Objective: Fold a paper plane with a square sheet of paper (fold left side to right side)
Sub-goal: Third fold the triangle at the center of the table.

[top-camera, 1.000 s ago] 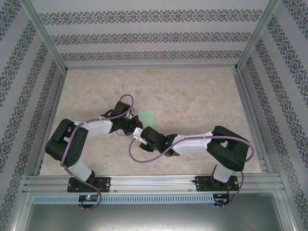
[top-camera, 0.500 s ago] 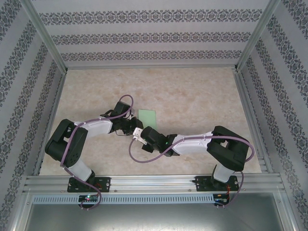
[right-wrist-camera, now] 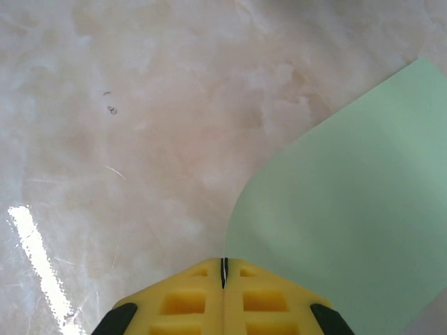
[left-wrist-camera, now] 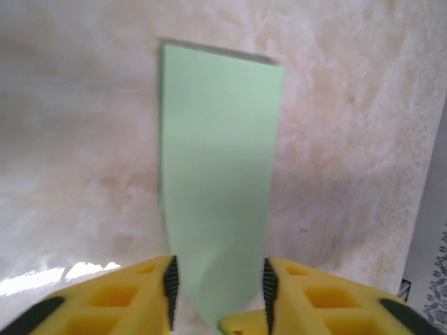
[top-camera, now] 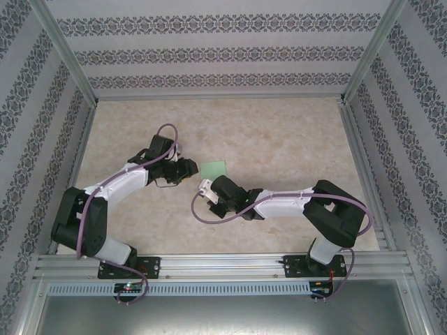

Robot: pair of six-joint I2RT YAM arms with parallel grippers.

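Note:
The pale green square sheet of paper point(top-camera: 214, 168) lies on the marbled table and looks narrow, folded or curled. In the left wrist view the sheet of paper point(left-wrist-camera: 220, 160) runs away from my left gripper point(left-wrist-camera: 218, 286), whose yellow fingers point(left-wrist-camera: 119, 296) stand apart with the near end of the sheet in the gap, untouched by the pads. My left gripper point(top-camera: 187, 168) sits just left of the sheet. My right gripper point(top-camera: 205, 187) is at its near edge. In the right wrist view the sheet of paper point(right-wrist-camera: 349, 216) curves up into my right gripper point(right-wrist-camera: 224, 264), shut on its edge.
Aluminium frame posts and patterned walls enclose the table point(top-camera: 279, 139) on three sides. A metal rail point(top-camera: 223, 265) with both arm bases runs along the near edge. Bare table surface lies behind and to both sides of the sheet.
My left arm has stretched out and swung its elbow toward the near left, with its gripper shifted slightly left and back. My right gripper has turned a little and stays at the sheet.

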